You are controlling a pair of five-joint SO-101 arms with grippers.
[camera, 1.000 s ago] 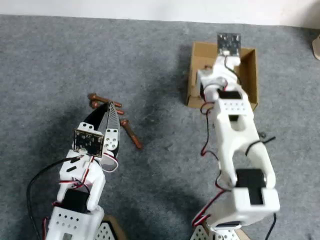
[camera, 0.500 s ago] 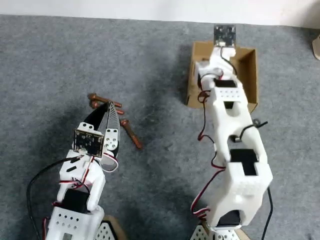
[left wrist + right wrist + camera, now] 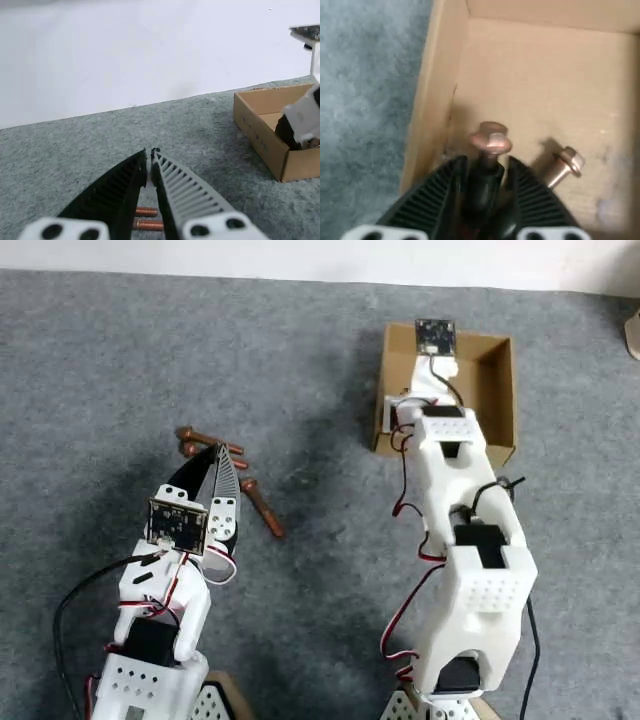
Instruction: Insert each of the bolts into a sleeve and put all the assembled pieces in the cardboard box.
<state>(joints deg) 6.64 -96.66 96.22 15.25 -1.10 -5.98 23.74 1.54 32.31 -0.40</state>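
My right gripper (image 3: 485,161) hangs inside the cardboard box (image 3: 440,75), opening around an assembled piece: a copper bolt (image 3: 490,138) standing in a dark sleeve (image 3: 481,187). A second bolt piece (image 3: 564,165) lies on the box floor beside it. In the high view the right arm (image 3: 450,470) stretches over the box (image 3: 498,390). My left gripper (image 3: 219,452) is shut and holds nothing, its tips over loose copper bolts (image 3: 203,443). Two bolts (image 3: 147,218) show under its tips (image 3: 150,153), and one more bolt (image 3: 261,507) lies to its right.
Grey carpet covers the table. The box (image 3: 265,135) stands off to the right of the left gripper, with the other arm's wrist (image 3: 300,120) inside it. A white wall edge runs along the far side.
The right arm has lowered into the box, with almost no sideways or forward movement. The left arm has not moved.
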